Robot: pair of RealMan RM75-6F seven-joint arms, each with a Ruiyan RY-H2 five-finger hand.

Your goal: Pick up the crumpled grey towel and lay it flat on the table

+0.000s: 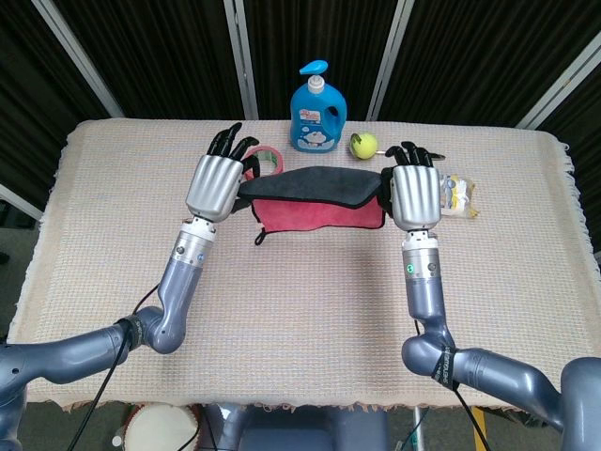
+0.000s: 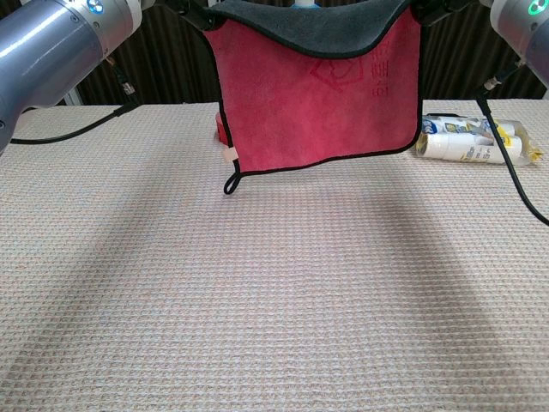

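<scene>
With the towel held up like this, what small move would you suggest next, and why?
Probably lower both hands together. The left hand and right hand hold the towel by its top corners, so it hangs spread, its bottom edge above the table. Lowering would land that edge first, ready to be laid out flat.
</scene>
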